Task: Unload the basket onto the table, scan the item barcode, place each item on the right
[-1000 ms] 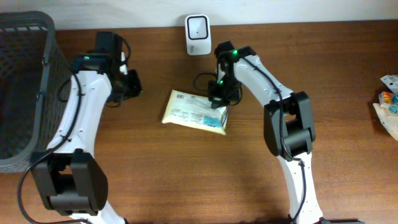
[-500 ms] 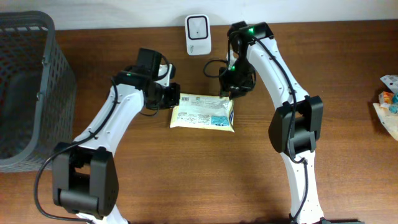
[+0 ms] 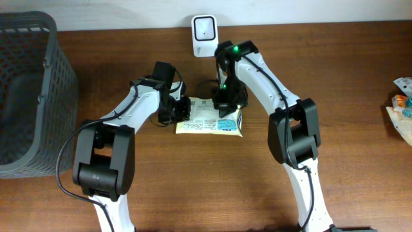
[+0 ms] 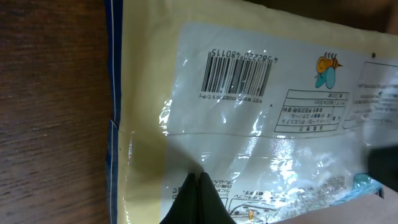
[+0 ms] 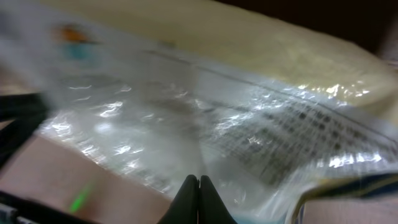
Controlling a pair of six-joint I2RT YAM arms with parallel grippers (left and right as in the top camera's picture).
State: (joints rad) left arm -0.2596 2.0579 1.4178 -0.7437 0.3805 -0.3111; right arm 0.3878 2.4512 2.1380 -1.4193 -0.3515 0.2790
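Overhead, the packet [image 3: 209,119] lies flat on the table [image 3: 193,187], a little in front of the white scanner [image 3: 204,27] that stands at the far edge, with both arms reaching in to it from either side. The left wrist view shows the barcode [image 4: 239,78] printed on the upward face of the packet, near its edge, so it looks up at the cameras and not toward the scanner's window. As I judge it, the scan itself is not yet done. The packet has been located and both arms are at it, but it remains to be lifted or tilted so that the barcode faces the scanner. The left gripper [image 3: 182,111] sits at the packet's left end. In its own camera its jaws are pressed fully together, the tips [image 4: 199,193] resting on the glossy film below the barcode. The right gripper [image 3: 225,106] is over the packet's far right part, and its jaws are likewise closed to a point [image 5: 199,199] against the crinkled wrapper. Whether either pair has a fold of film pinched between its tips, or only touches the surface, I cannot tell.
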